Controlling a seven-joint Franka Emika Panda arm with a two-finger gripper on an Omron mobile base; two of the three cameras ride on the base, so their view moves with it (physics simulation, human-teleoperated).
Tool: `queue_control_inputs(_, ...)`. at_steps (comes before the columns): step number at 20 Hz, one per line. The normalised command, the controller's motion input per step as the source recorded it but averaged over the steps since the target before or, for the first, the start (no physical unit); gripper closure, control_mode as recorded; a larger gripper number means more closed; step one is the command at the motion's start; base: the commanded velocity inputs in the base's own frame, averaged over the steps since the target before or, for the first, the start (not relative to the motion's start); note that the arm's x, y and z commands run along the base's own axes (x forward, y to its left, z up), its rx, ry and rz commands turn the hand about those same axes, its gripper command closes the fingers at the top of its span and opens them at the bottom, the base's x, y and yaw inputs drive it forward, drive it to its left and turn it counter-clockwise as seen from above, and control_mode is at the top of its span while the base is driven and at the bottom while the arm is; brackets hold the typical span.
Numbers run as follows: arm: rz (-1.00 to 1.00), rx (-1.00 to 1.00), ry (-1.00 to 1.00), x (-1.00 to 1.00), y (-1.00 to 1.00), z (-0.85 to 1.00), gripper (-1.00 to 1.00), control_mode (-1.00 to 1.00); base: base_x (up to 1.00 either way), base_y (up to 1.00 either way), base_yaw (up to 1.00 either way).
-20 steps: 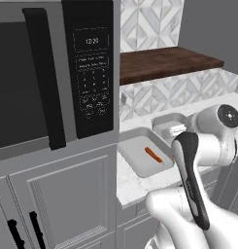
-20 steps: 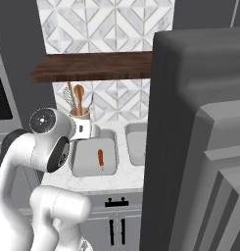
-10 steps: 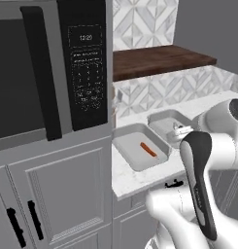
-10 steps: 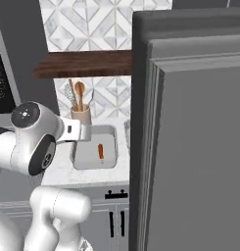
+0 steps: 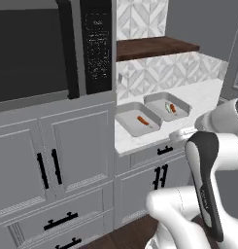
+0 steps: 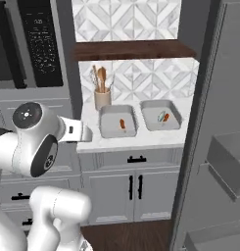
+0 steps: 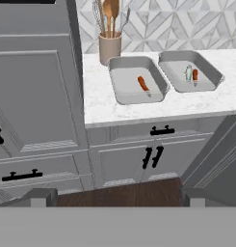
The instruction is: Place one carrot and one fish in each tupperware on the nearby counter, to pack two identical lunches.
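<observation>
Two grey tupperware trays stand side by side on the white counter (image 7: 98,103). The left tupperware (image 7: 128,87) (image 6: 110,128) (image 5: 129,125) holds one orange carrot (image 7: 143,83) (image 6: 122,123) (image 5: 143,120). In the right tupperware (image 7: 179,81) (image 6: 153,122) (image 5: 157,103) lie a second carrot (image 7: 195,75) (image 6: 166,117) (image 5: 172,108) and a pale fish (image 7: 188,73) (image 6: 161,116) (image 5: 167,107) beside it. My gripper (image 7: 117,198) is open and empty, well back from the counter and facing its cabinet fronts.
A beige holder of wooden utensils (image 7: 110,48) (image 6: 102,98) stands behind the left tray. Left of the counter rises a tall cabinet with a built-in microwave (image 5: 42,48). A dark wooden shelf (image 6: 133,49) hangs above. A tall grey fridge side (image 6: 214,122) stands on the right.
The whole scene has shifted: the base has backed away from the counter, so both trays look smaller and farther. The food in the trays has not moved. The gripper stays open.
</observation>
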Motion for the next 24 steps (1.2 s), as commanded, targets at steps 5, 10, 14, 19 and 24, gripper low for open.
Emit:
queue_control_inputs(5,0.00,0.00,0.00,0.00,0.00,0.00,-1.00,1.00,-1.00,0.27,-0.43)
queue_control_inputs(10,0.00,0.00,0.00,0.00,0.00,0.00,-1.00,1.00,-0.39,-0.37,-0.60)
queue_control_inputs(14,0.00,0.00,0.00,0.00,0.00,0.00,-1.00,1.00,0.00,-0.52,-0.63)
queue_control_inputs(19,0.00,0.00,0.00,0.00,0.00,0.00,-1.00,1.00,-0.10,-0.16,-0.70)
queue_control_inputs(24,0.00,0.00,0.00,0.00,0.00,0.00,-1.00,1.00,-0.01,-0.01,-0.78)
